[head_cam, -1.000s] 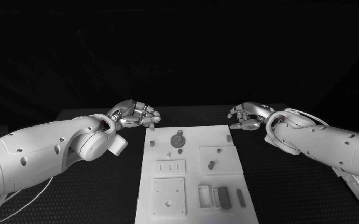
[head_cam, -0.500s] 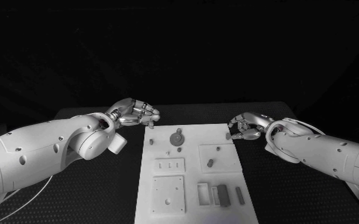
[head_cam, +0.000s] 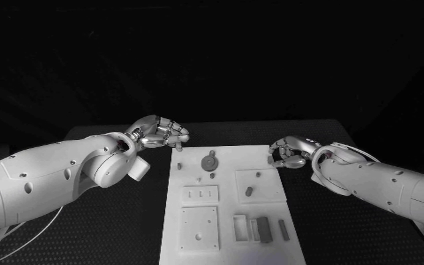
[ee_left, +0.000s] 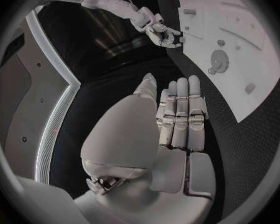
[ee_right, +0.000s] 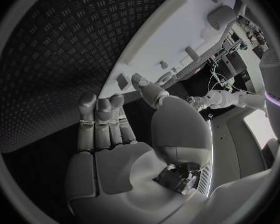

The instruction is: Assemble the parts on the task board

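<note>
The white task board (head_cam: 225,153) lies lengthways in the middle of the black table. On it are a grey gear (head_cam: 209,164), a short peg (head_cam: 249,193) on a raised square, and two dark bars (head_cam: 264,230) near the front. My left hand (head_cam: 162,135) hovers at the board's far left corner, fingers curled down, holding nothing; its fingers (ee_left: 180,112) lie straight side by side. My right hand (head_cam: 288,152) sits at the board's far right edge beside a small peg (head_cam: 270,159), fingers curved with nothing between them. The right wrist view shows this hand (ee_right: 112,134) bare, near the board (ee_right: 171,35).
Black ribbed table (head_cam: 353,228) flanks the board on both sides. Raised white plates (head_cam: 200,231) and slots take up the board's near half. In the left wrist view, the gear (ee_left: 219,62) and the right hand (ee_left: 159,29) appear by the board (ee_left: 246,40).
My right hand has dropped lower and come nearer, closing in on the board's right edge. The left hand has hardly moved.
</note>
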